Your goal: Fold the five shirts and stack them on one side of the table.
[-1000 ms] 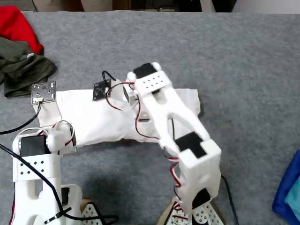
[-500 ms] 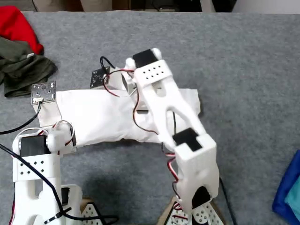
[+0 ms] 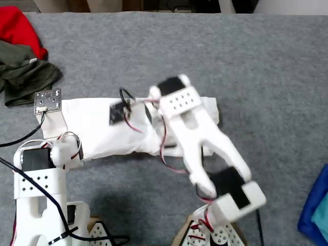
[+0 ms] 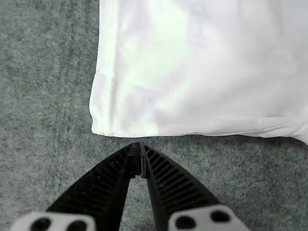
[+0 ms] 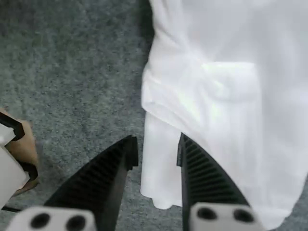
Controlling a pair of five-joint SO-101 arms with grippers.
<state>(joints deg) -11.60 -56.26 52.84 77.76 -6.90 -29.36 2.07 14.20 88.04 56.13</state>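
A white shirt (image 3: 102,125) lies flat and partly folded on the grey table, left of centre. My left gripper (image 4: 139,148) is shut with nothing in it. Its tips hang above the cloth-covered table just off a corner of the white shirt (image 4: 192,72). The left arm (image 3: 38,174) stands at the near left. My right gripper (image 5: 155,147) is open and hangs over the white shirt (image 5: 226,96). One finger is above the bare table and the other above the fabric, with the shirt's edge between them. The right arm (image 3: 197,133) stretches over the shirt's right half.
A red shirt (image 3: 18,28) and a dark green shirt (image 3: 25,74) lie crumpled at the far left corner. A blue shirt (image 3: 316,205) lies at the near right edge. A tan block (image 5: 17,144) sits beside an arm base.
The right arm has risen a little and shifted slightly, and its gripper is still over the shirt's right part. The left arm has not moved.
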